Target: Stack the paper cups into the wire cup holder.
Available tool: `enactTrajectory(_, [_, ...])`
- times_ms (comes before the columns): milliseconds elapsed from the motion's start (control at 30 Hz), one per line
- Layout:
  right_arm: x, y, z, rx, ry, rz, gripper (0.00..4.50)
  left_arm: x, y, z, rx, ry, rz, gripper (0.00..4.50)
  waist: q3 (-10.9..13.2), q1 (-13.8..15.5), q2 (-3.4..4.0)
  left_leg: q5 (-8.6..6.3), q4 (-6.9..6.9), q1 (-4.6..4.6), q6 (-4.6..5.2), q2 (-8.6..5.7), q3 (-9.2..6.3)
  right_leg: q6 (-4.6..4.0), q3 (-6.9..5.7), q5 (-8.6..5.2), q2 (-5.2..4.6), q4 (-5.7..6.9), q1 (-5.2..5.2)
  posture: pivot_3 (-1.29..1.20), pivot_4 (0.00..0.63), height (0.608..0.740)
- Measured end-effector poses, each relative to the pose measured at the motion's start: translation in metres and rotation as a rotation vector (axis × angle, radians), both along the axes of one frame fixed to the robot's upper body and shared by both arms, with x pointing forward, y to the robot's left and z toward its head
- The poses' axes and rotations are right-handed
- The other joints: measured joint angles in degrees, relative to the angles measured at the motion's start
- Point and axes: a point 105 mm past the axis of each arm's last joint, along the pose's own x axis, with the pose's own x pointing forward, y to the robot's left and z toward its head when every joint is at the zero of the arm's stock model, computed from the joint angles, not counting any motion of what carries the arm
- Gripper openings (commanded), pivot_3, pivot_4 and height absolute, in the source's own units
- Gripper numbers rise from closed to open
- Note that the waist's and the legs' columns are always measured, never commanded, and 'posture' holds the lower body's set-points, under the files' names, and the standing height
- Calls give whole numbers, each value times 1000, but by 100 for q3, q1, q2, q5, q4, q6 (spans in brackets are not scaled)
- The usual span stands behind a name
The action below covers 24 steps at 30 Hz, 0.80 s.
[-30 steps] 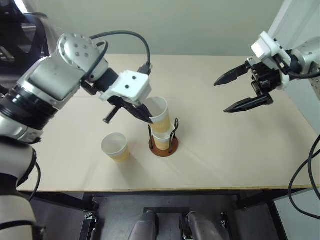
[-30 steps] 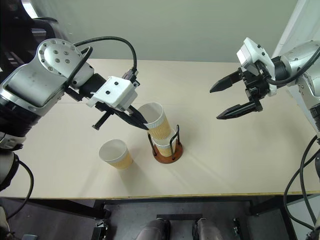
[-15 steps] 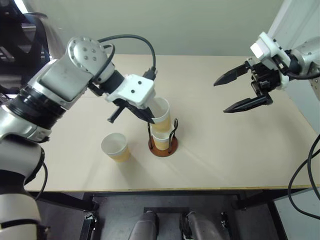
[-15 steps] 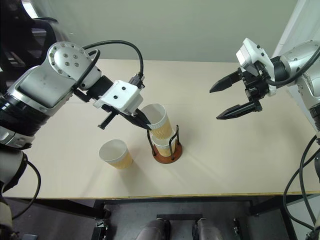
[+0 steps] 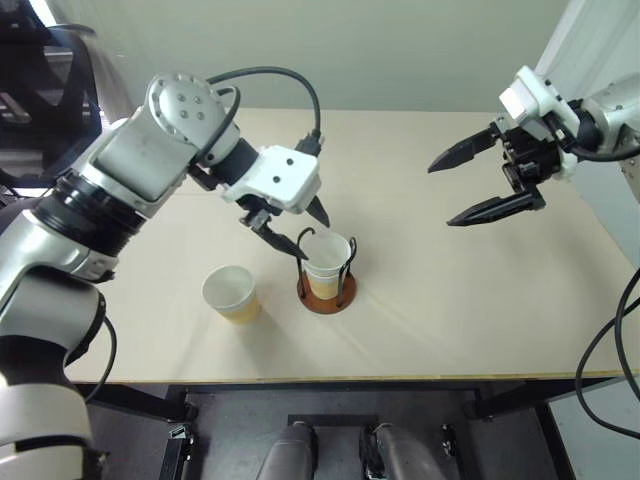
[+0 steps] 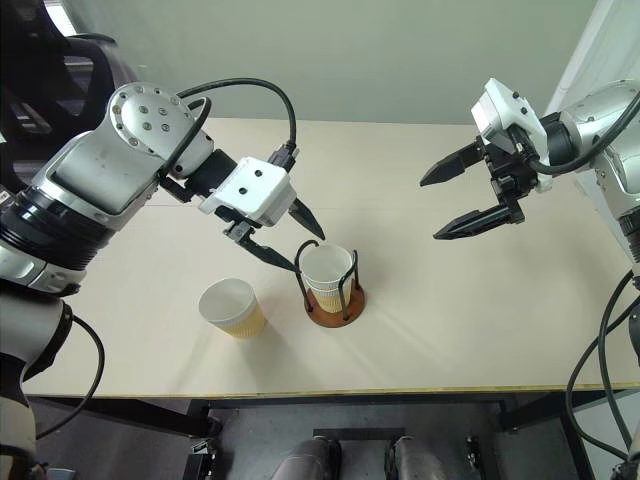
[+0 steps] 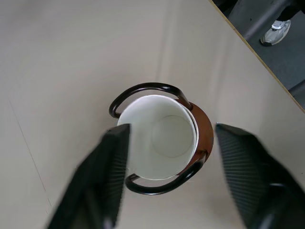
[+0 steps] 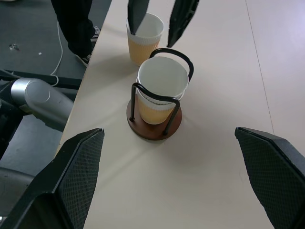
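The wire cup holder (image 5: 326, 297), a reddish-brown disc with black wire loops, stands at mid-table. Two paper cups (image 5: 327, 262) sit nested in it, upright, white inside (image 7: 157, 138). A third paper cup (image 5: 230, 293) stands upright on the table to the holder's left. My left gripper (image 5: 298, 228) hovers open just above the nested cups, one finger on each side of the rim and apart from it, holding nothing. Raised at the far right, my right gripper (image 5: 442, 194) is open and empty, well clear of the holder (image 8: 143, 130).
The tan table (image 5: 450, 300) carries only these items. Its front edge (image 5: 330, 380) runs close below the holder, with dark floor beyond. A white upright panel (image 5: 590, 40) stands behind my right arm.
My left gripper opened and let go of the cup it held tilted over the holder. That cup has dropped down into the cup below, inside the wire loops. The right arm stayed still.
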Motion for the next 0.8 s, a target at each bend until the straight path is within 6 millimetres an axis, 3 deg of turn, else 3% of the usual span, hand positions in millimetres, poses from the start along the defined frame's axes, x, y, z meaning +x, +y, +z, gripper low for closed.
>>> enactTrajectory(33, [0, 0, 0, 0, 0, -1, 4500, 0, 0, 0, 0, 0, 0, 4433, 0, 1, 0, 0, 0, 0, 0, 0, 0, 0, 0, 0, 0, 0, 0, 0, 150, 740])
enactTrajectory(467, [3, -1, -1, -1, -12, -1, 4500, -6, 9, -2, -51, 16, 35, 4433, 0, -7, 0, -1, 0, 2, 1, 1, 1, 0, 0, 0, 0, 1, 0, 0, 150, 740])
enactTrajectory(800, [8, 4, -4, 5, -22, 13, 4500, -12, 23, 19, -136, -61, 97, 4433, 0, -7, 0, 0, 2, 4, 2, 0, 0, -5, 0, -1, -1, 6, 1, 0, 150, 740])
